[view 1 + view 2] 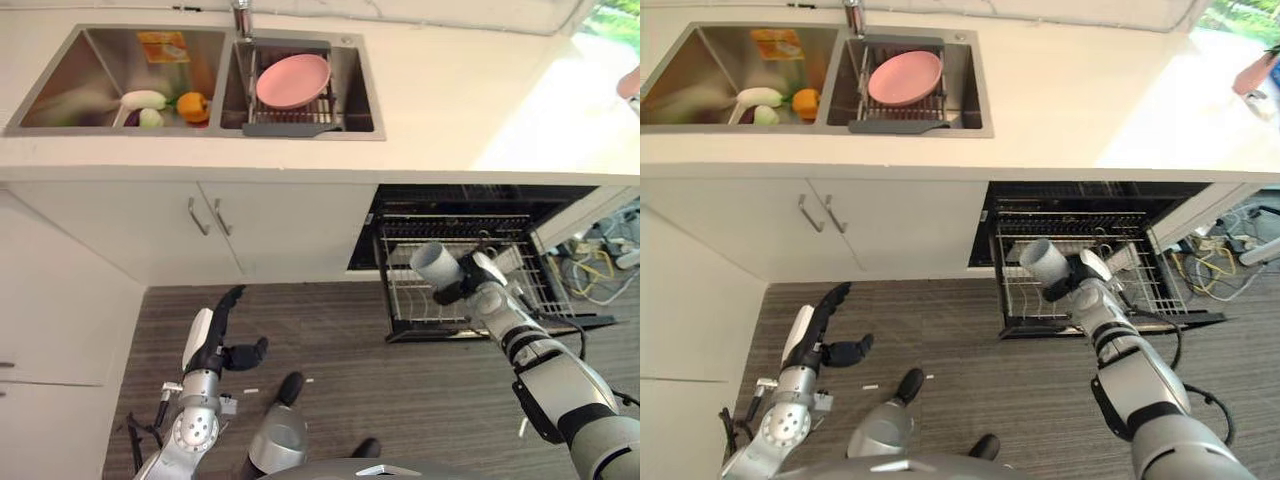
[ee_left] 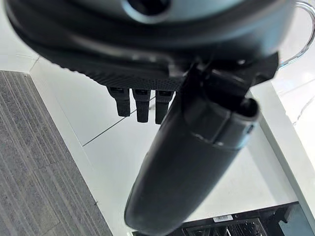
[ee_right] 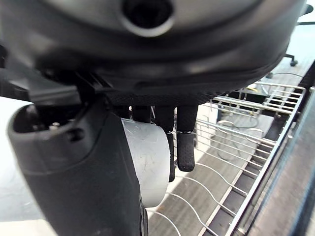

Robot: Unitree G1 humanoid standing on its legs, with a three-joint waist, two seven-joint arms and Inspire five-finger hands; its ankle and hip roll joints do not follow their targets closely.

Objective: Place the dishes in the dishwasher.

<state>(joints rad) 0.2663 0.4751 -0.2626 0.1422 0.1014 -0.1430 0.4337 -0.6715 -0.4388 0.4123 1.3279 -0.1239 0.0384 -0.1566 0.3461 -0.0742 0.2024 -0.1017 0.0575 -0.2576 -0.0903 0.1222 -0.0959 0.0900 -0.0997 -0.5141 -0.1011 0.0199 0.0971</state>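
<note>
The right arm reached forward and up from the lower right, its right hand (image 1: 478, 282) curled round a grey cup (image 1: 435, 262), thumb and fingers (image 3: 186, 147) pinching its wall. The cup was held above the pulled-out wire rack (image 1: 405, 300) of the open dishwasher (image 1: 470, 205), tilted so its long axis slanted and its open mouth pointed up and towards the robot's left. The left arm hung low over the wood-look floor (image 1: 350, 360), and the left hand (image 1: 215, 340) was open, fingers straight and pointing up towards the white cupboards (image 1: 200, 225), holding nothing. On the counter, a pink plate (image 1: 293, 80) lay in the drying rack (image 1: 290, 110) over the sink (image 1: 130, 70).
</note>
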